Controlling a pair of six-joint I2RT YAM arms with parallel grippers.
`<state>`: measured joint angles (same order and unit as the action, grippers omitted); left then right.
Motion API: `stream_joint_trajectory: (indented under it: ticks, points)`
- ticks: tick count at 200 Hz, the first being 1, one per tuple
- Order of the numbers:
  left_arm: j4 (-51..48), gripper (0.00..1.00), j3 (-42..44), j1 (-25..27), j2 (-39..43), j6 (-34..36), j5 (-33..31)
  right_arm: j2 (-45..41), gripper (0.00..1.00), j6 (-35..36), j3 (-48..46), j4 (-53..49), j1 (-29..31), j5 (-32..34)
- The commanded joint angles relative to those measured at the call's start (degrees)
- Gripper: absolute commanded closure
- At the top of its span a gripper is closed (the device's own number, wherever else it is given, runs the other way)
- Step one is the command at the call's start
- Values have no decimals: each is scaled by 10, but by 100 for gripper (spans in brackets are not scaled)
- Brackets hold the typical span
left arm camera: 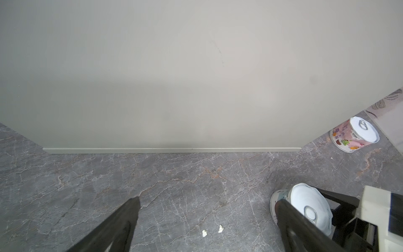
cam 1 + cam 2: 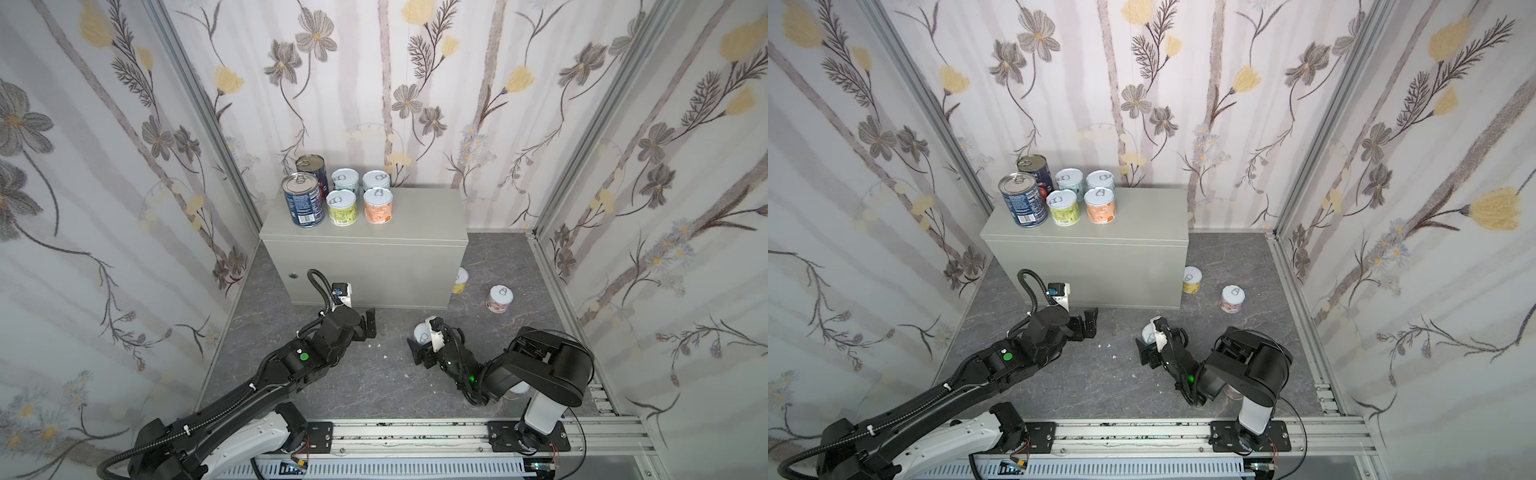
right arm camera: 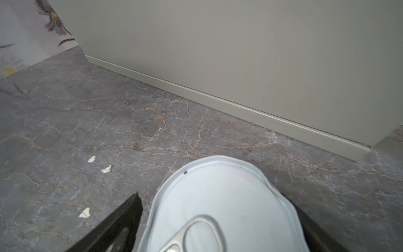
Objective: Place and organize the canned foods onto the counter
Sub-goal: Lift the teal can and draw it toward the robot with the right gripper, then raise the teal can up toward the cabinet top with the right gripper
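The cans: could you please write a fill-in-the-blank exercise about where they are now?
1. On the counter stand ___ cans in all.
2. The two tall cans have dark ___ labels.
3. A short can on the floor sits between the fingers of the ___ gripper.
Missing words: six, blue, right.

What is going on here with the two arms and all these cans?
This two-armed robot is putting cans onto the grey counter. Six cans already stand on its top. The right pincer is low, jaws either side of a short pale-lidded can, with a gap on one side, so not clamped. The left pincer hangs open and empty before the counter's front. A yellow can, a pink can and another can, half hidden under the right arm, are on the floor.
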<state>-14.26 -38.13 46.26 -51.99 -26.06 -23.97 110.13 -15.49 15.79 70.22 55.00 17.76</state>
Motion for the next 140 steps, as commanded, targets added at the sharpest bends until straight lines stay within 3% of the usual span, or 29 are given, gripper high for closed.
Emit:
stream_joint_trajectory:
  ticks: [1,63,140]
  points:
    - [-2,0,6,-1,5,-20,-14,15,8,7,3,62,-6,-26]
    - [-2,0,-8,-1,-14,-15,-14,51,12,-1,26,61,-28,-56]
    - [-2,0,-6,-1,-23,-17,-13,60,33,-6,42,43,-40,-70]
